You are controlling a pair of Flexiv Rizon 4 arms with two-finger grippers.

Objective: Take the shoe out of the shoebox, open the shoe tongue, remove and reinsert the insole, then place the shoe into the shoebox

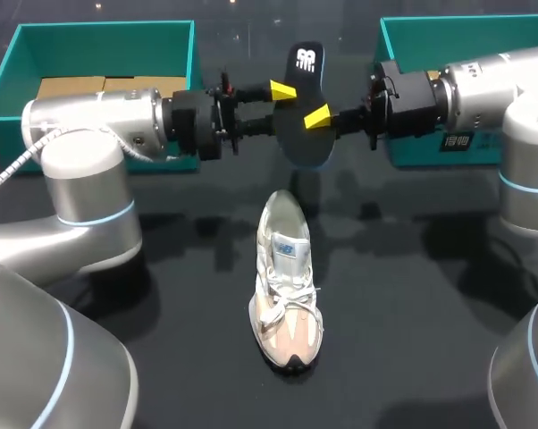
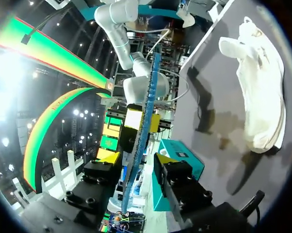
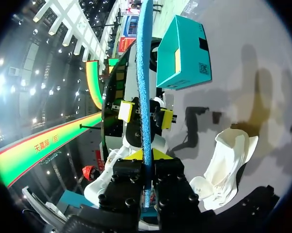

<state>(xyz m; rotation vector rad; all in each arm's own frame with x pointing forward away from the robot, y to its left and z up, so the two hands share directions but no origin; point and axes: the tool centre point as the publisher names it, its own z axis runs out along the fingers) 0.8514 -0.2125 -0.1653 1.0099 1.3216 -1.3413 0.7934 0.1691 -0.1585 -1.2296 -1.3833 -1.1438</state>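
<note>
Shoe, insole aloft beyond its heel

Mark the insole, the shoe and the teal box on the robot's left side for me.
insole [image 1: 301, 138]: head view, on its dark lower half.
shoe [image 1: 287, 299]: head view, on the laces at midfoot.
teal box [image 1: 99, 49]: head view, on its inner back wall.
</note>
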